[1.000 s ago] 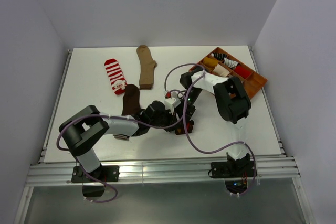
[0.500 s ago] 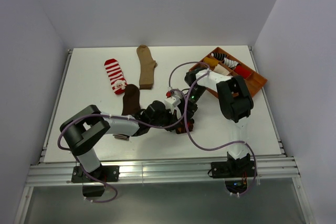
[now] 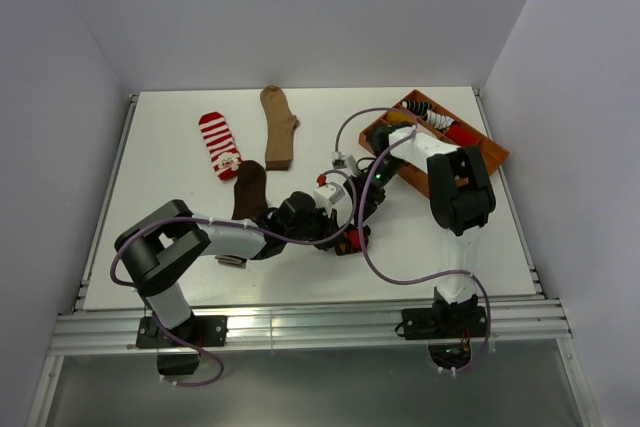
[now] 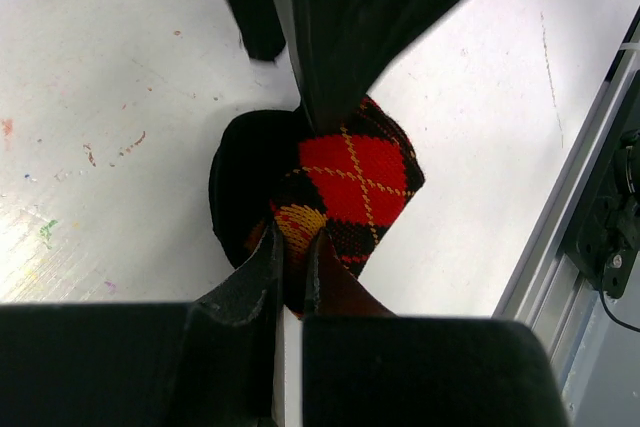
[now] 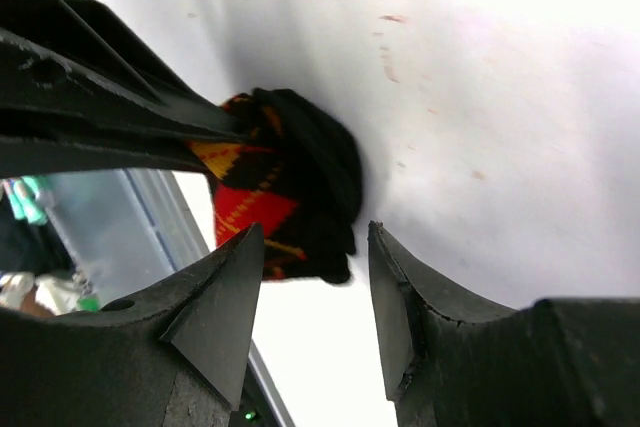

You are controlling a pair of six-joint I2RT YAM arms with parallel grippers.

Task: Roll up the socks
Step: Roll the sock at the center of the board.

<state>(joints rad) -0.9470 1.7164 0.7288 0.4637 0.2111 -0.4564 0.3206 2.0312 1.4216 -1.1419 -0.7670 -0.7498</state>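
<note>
While the left gripper (image 4: 292,259) is pinching a fold of the rolled black argyle sock (image 4: 350,172) between its closed fingers, the right gripper (image 5: 313,242) is hovering just beside the same bundle. The right jaws are standing apart and holding nothing. The sock's red and yellow diamonds are showing on its outer face. It is resting on the white table (image 3: 450,237), near the front and about midway across, between the two wrists. Further out to the left, the dark brown sock (image 3: 248,187) is lying flat, with its near end running under the left arm. Beyond it, the red-and-white striped sock (image 3: 218,145) and the plain tan sock (image 3: 277,127) are lying side by side, apart from each other. At the far right, an orange-brown tray (image 3: 492,153) is sitting with rolled socks in its compartments.
</note>
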